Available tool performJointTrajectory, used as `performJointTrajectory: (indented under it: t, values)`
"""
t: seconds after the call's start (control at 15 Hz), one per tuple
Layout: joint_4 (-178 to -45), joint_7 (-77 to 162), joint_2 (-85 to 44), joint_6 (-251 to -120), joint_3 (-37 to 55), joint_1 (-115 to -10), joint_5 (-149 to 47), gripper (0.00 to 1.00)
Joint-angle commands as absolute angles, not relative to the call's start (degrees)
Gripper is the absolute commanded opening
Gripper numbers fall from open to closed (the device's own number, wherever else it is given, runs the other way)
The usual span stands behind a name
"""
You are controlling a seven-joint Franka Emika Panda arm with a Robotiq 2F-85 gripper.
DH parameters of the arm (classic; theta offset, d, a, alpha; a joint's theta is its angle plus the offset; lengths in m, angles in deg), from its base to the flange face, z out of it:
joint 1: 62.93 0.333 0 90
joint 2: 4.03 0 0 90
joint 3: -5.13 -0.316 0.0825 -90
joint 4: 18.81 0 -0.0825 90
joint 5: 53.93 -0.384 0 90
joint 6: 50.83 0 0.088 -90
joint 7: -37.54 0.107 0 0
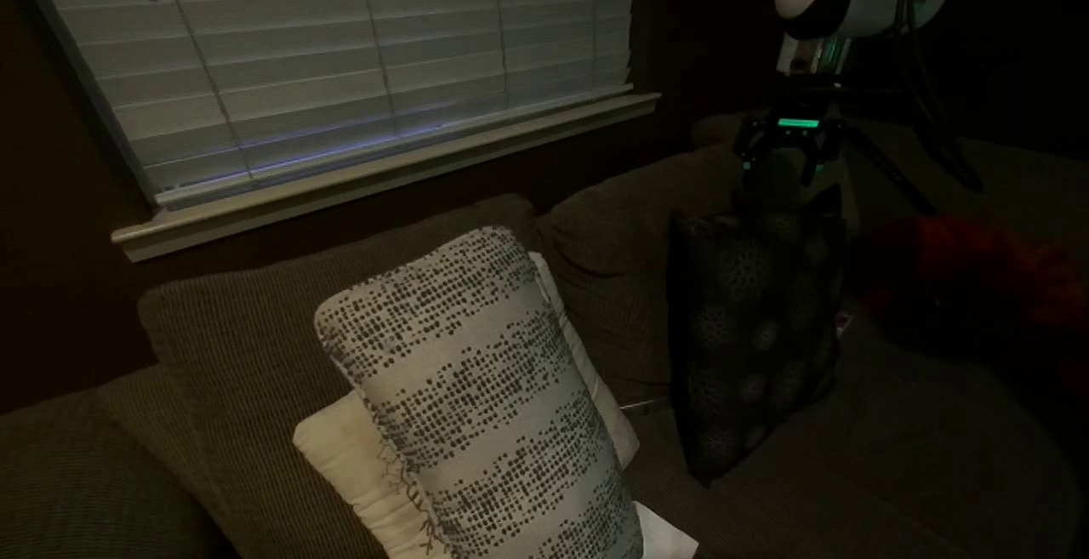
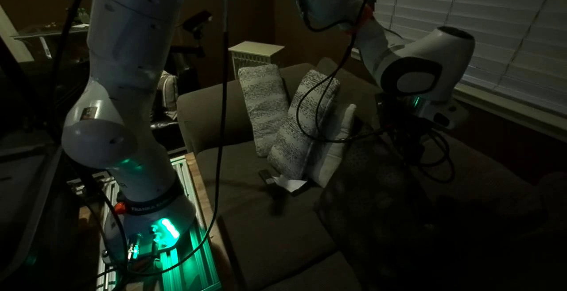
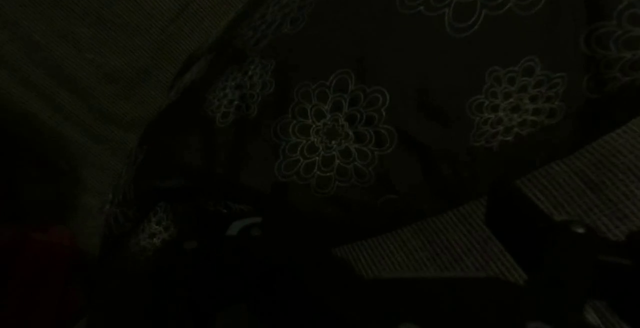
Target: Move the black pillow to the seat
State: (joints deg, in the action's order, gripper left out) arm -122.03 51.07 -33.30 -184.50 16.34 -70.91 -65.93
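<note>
Firstly, one black pillow [image 1: 755, 338], flower-patterned, is stood on edge on the seat [image 2: 270, 233]; above its top, the gripper [image 1: 778, 172] is seen, its fingers [image 1: 745, 156] spread apart. Nearby, two speckled pillows [image 2: 263, 109] and one cream pillow [image 2: 334, 149] are kept.

The seat [image 2: 266, 242] carries two speckled pillows [image 2: 264, 110], a cream pillow [image 2: 334, 156] and the black pillow [image 1: 757, 338]. Paper [image 2: 290, 184] lies there too.
</note>
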Motion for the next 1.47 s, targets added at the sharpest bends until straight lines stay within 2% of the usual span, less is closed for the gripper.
performJointTrajectory:
  t: [0.0, 0.73, 0.8, 0.87, 1.0, 1.4]
  values:
    - [-121.9, 55.0, -36.1, -188.3, 15.3, -71.4, -66.9, 1.00]
    - [-119.1, 52.5, -43.1, -195.8, 9.1, -75.8, -76.4, 1.00]
    - [-118.5, 52.6, -43.5, -194.8, 8.9, -76.1, -76.5, 0.96]
    - [-118.2, 52.8, -43.8, -194.6, 8.8, -76.2, -76.6, 0.72]
    - [-117.9, 54.6, -44.3, -195.3, 9.3, -75.8, -76.8, 0.70]
    - [-117.4, 52.0, -44.6, -199.1, 7.3, -77.8, -79.7, 0.29]
